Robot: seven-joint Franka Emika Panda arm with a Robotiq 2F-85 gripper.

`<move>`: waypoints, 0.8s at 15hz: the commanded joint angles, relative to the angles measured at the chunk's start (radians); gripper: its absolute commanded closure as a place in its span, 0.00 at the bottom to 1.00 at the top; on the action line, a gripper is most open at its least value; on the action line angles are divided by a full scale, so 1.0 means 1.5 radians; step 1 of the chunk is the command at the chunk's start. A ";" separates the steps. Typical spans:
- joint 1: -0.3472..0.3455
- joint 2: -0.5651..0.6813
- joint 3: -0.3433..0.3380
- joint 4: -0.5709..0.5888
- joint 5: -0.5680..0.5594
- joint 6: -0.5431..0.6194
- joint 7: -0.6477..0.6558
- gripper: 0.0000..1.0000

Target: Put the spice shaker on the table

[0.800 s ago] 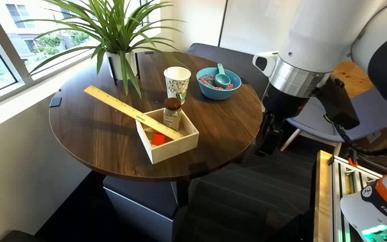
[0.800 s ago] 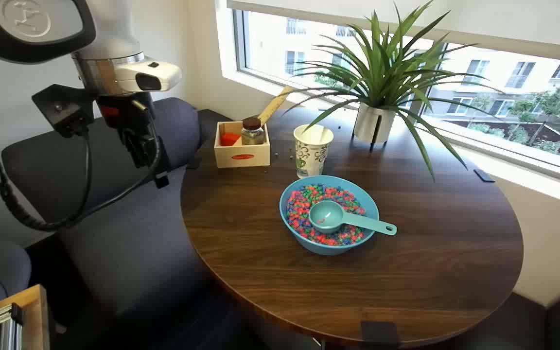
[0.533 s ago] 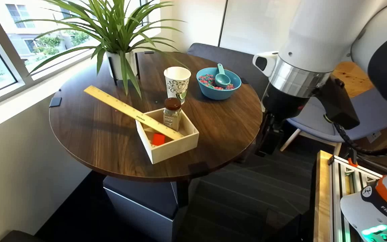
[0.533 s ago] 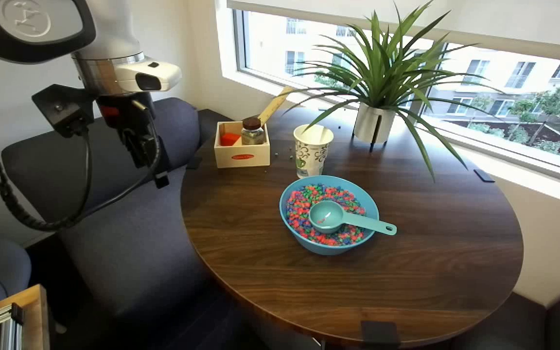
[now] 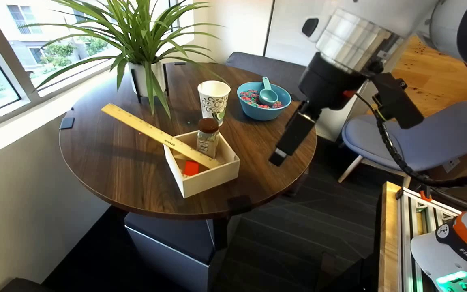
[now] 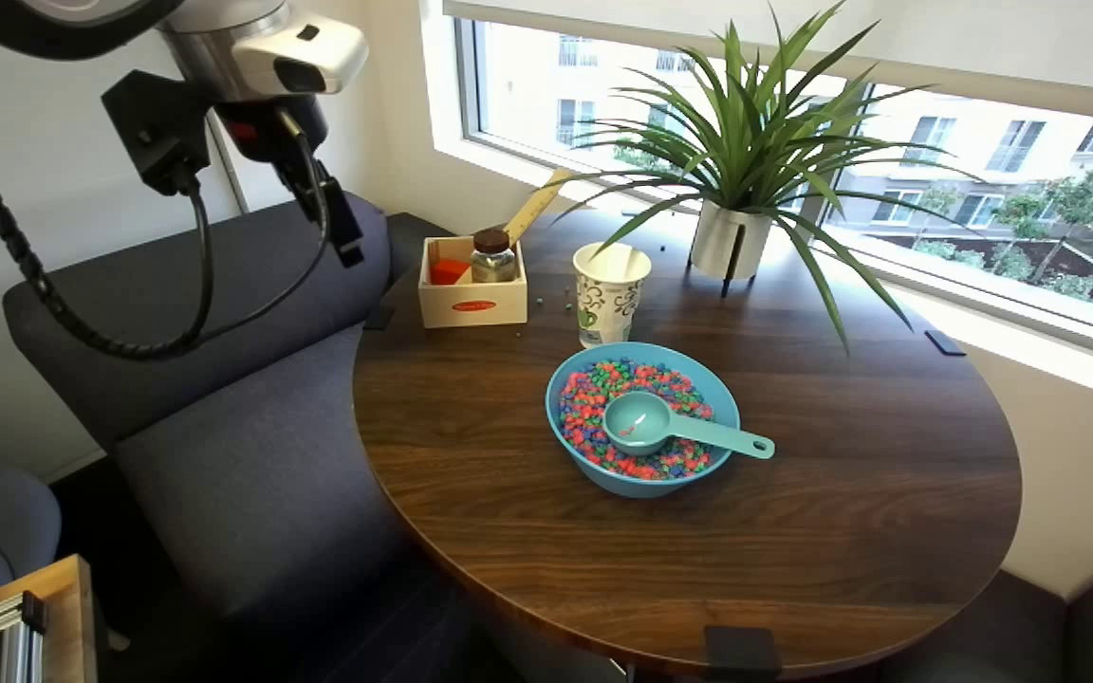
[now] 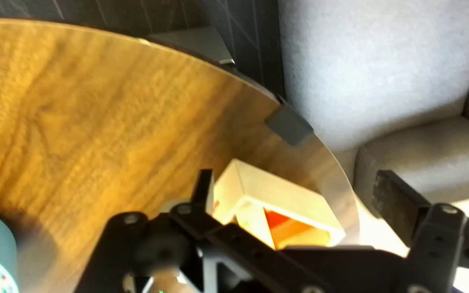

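Note:
The spice shaker point(image 5: 207, 144), a small clear jar with a dark brown cap, stands upright inside the light wooden box; it also shows in an exterior view point(image 6: 493, 264). In the wrist view it is hidden behind my gripper. The dark brown round table point(image 5: 124, 170) carries the box and shows in the wrist view point(image 7: 96, 122). My gripper point(image 7: 299, 195) is open and empty, with its fingers wide apart. In an exterior view the gripper point(image 5: 279, 156) hangs tilted above the table's edge, apart from the box; it also shows in an exterior view point(image 6: 347, 249).
The wooden box point(image 5: 213, 182) also holds a red object point(image 5: 191, 168) and a yellow ruler point(image 5: 144, 125) sticking out over its rim. A paper cup point(image 5: 214, 99) stands close behind. A blue bowl point(image 6: 575, 465) holds coloured bits and a scoop. A potted plant point(image 6: 731, 242) stands near the window.
My gripper has risen and swung in from beside the table to above its edge, closer to the box, and is more tilted. The objects on the table have not moved.

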 commanded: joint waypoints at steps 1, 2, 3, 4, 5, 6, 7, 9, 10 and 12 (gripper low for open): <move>0.008 0.084 0.017 0.073 -0.015 0.110 0.033 0.00; -0.002 0.109 0.030 0.082 -0.066 0.157 0.041 0.00; -0.009 0.126 0.036 0.088 -0.108 0.189 0.055 0.00; -0.016 0.147 0.039 0.095 -0.157 0.220 0.072 0.00; -0.020 0.165 0.039 0.102 -0.206 0.242 0.094 0.00; -0.021 0.185 0.033 0.116 -0.244 0.255 0.112 0.00; -0.022 0.201 0.026 0.125 -0.288 0.266 0.139 0.00; -0.034 0.227 0.023 0.151 -0.349 0.268 0.186 0.00; -0.036 0.238 0.019 0.164 -0.364 0.257 0.204 0.00; -0.034 0.255 0.016 0.179 -0.365 0.233 0.210 0.00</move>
